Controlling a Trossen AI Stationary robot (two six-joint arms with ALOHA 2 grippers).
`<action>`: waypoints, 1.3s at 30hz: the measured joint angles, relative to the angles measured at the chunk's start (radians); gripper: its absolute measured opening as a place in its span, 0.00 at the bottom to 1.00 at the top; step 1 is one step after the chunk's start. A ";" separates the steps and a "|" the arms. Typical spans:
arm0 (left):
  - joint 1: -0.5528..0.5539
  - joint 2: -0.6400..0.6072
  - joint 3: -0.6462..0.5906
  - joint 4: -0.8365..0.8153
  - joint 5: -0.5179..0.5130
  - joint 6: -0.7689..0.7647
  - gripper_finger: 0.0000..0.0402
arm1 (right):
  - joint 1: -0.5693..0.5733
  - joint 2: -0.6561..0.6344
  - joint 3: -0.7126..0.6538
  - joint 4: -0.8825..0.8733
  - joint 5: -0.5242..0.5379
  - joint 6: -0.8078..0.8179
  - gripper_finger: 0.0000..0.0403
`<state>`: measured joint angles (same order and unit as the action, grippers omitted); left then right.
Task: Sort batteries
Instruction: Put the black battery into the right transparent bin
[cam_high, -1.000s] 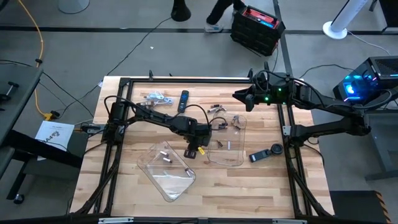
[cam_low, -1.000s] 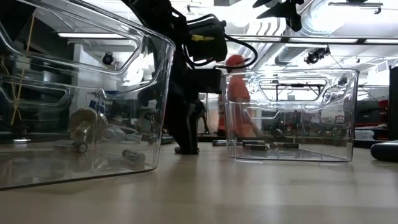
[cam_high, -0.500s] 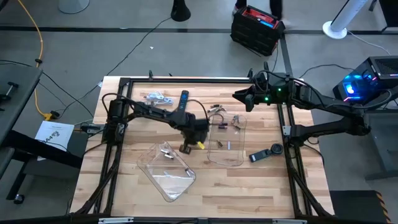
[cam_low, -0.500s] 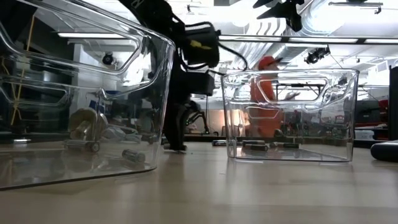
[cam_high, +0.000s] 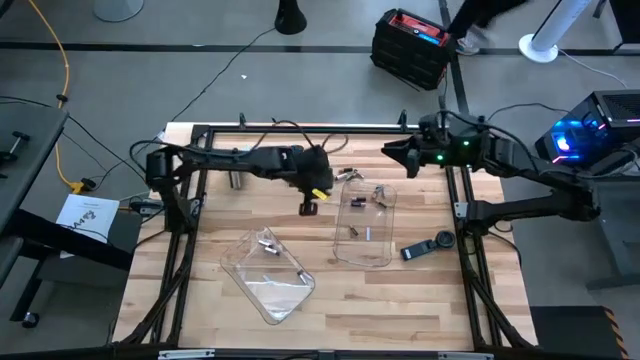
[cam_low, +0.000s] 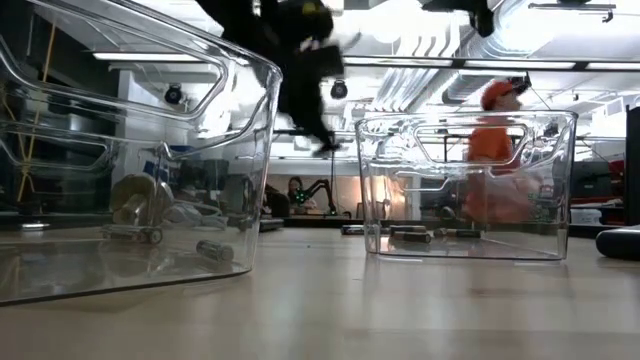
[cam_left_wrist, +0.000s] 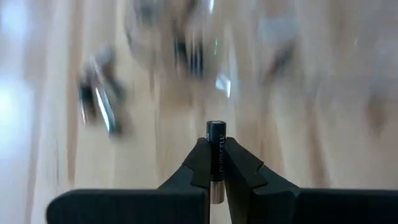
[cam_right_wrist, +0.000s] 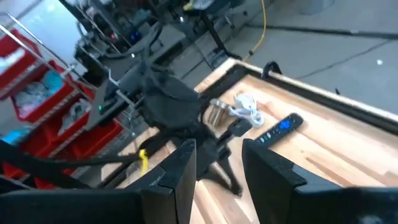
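My left gripper (cam_high: 308, 208) hangs above the table between the far clutter and the two clear trays, shut on a dark battery (cam_left_wrist: 216, 130). In the low view it is off the tabletop (cam_low: 327, 143). The near-left tray (cam_high: 268, 275) has a few batteries (cam_low: 213, 250) lying on its floor. The right tray (cam_high: 366, 228) also has some (cam_high: 358, 230). Loose batteries (cam_high: 350, 176) lie on the wood beyond the right tray. My right gripper (cam_high: 388, 150) waits open over the far right edge (cam_right_wrist: 217, 152). My left gripper pinches the dark battery between its two fingers (cam_left_wrist: 200, 163), which lie along it. The capped end (cam_left_wrist: 216, 126) sticks out past the fingertips and a pale end shows farther back between them. The battery is lifted clear of the table.
A dark remote (cam_high: 428, 247) lies right of the right tray, another (cam_right_wrist: 281, 127) near the far edge beside a metal cup (cam_right_wrist: 216, 113) and white clutter (cam_right_wrist: 245, 106). Black frame rails run along the table's edges. A person in orange (cam_low: 495, 150) stands behind the table.
My left gripper rose off the tabletop between the trays and swung toward the far edge, its arm stretching along the far side. The person in orange walked to the right behind the table.
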<state>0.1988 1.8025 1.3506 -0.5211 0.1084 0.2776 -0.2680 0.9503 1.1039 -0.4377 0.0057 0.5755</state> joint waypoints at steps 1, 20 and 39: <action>-0.002 -0.017 0.000 0.050 0.022 -0.023 0.02 | 0.000 -0.012 0.000 0.001 0.004 0.000 0.31; -0.156 0.131 0.060 0.383 0.032 -0.218 0.26 | -0.001 0.022 0.000 0.002 0.051 0.000 0.31; 0.249 0.198 0.222 0.042 0.041 -0.193 0.42 | -0.095 0.025 0.000 -0.030 0.040 -0.007 0.31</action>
<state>0.4480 2.0009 1.5723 -0.4788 0.1491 0.0850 -0.3632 0.9756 1.1042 -0.4677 0.0459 0.5682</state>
